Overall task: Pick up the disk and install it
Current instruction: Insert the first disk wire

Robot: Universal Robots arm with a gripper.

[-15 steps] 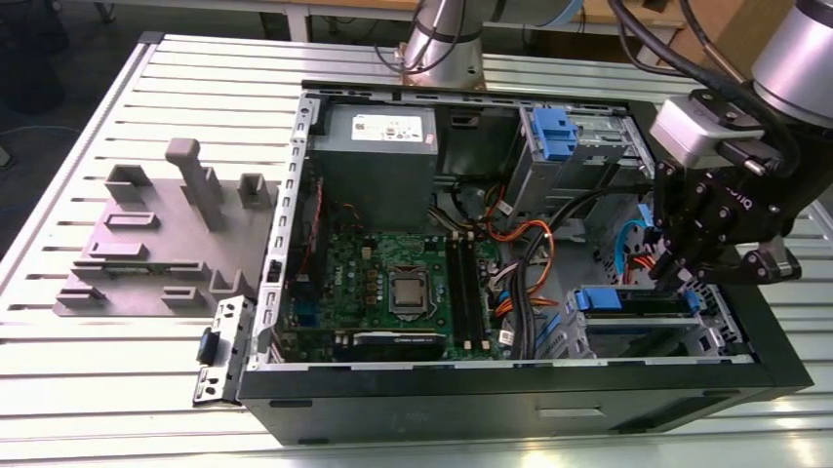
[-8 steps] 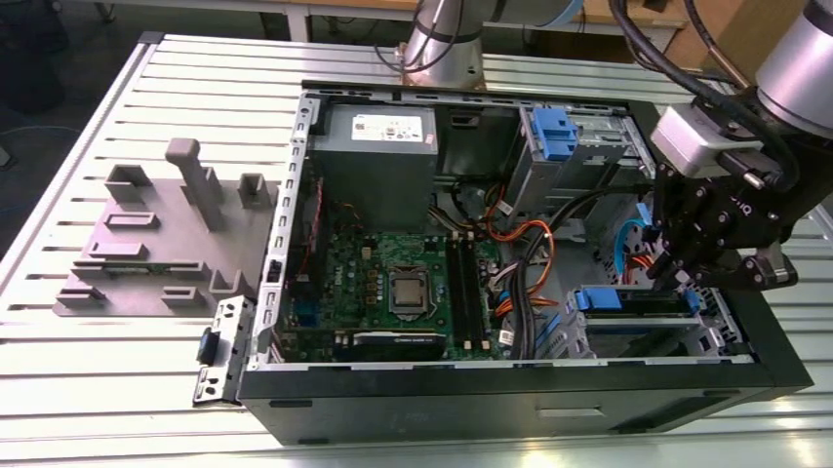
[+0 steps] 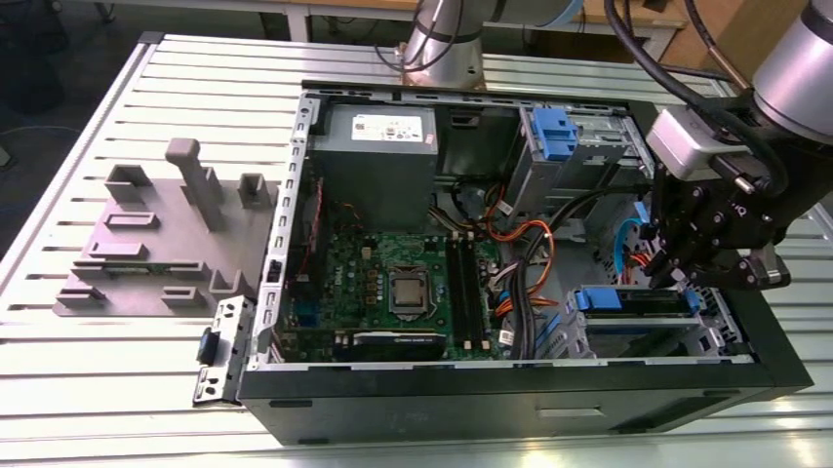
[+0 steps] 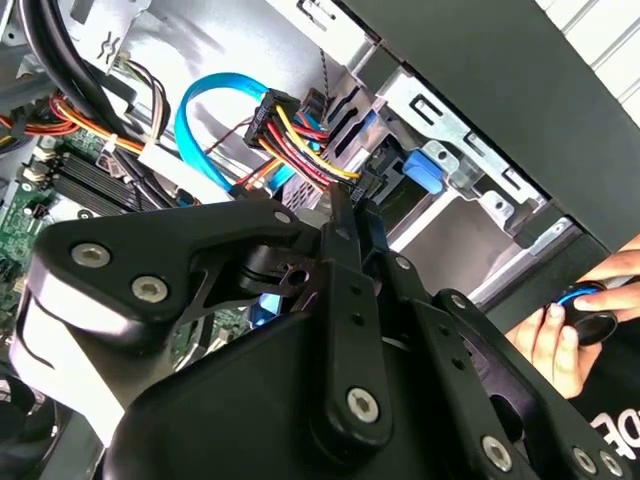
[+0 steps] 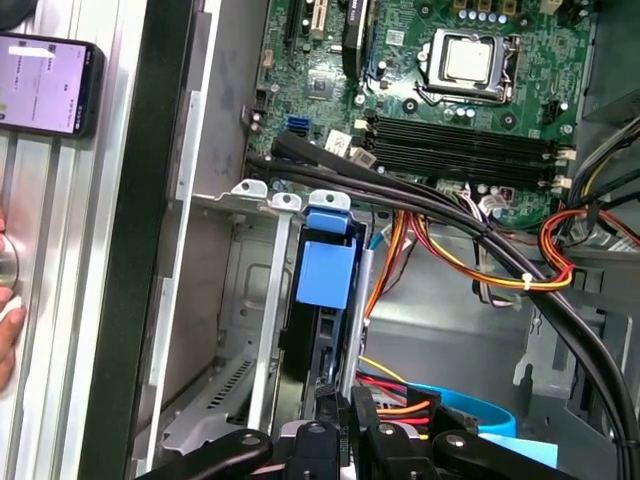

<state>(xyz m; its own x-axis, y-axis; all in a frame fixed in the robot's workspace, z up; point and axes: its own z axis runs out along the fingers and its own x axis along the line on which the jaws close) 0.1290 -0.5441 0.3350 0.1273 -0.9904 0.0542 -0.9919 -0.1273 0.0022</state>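
Slide the flat silver disk [image 5: 325, 272] in its blue plastic frame straight down the grey metal slot [image 5: 262, 300], with the black gripper [image 4: 345, 214] pinched narrow.

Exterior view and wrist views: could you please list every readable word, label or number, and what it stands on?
None can be quoted.
White sticker on the grey box: print too small to read.
Phone screen: text too small.
Motherboard markings: too small.

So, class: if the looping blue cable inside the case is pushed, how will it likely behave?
Probably floppy: the blue cable stands in a loose arch, so it should bend aside. Being thin and flat, it is likely light. It ends beside the coloured wires, so tugging may strain its connection.
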